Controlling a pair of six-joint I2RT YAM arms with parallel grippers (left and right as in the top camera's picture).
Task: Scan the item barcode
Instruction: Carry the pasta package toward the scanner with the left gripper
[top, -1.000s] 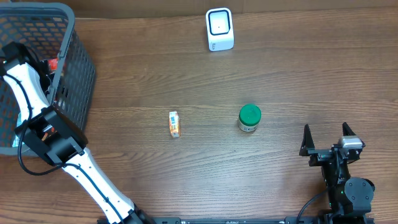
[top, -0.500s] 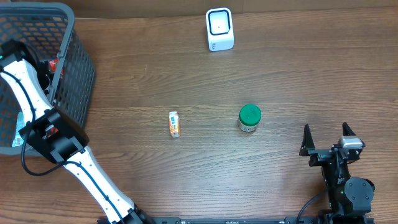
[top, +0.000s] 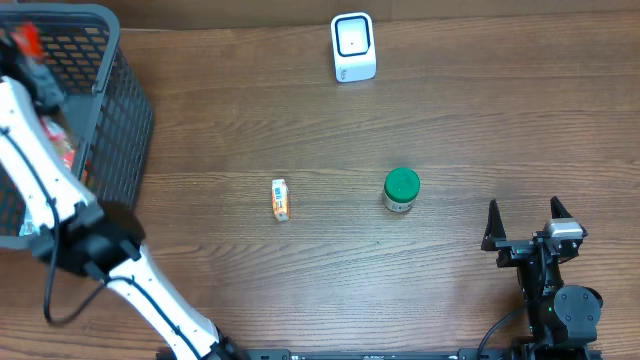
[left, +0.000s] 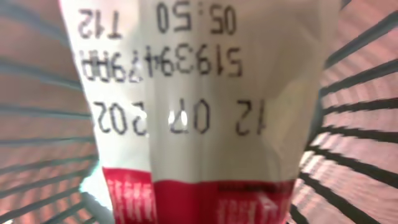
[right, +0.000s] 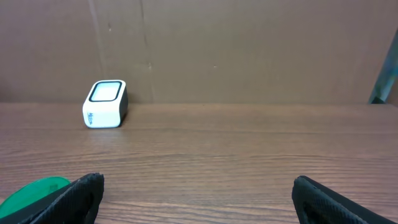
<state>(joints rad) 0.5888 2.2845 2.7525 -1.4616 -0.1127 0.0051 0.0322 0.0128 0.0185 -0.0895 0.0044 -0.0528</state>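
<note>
left end effector (top: 30, 58) grips packet (left: 199, 93)

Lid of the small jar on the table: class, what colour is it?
The lid is green, shown best in the overhead view.

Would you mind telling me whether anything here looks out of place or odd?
Nothing looks spilled or damaged. The scanner and green-lidded jar stand upright. The only oddity: the white-and-red packet in the basket shows its print upside down in the left wrist view.
</note>
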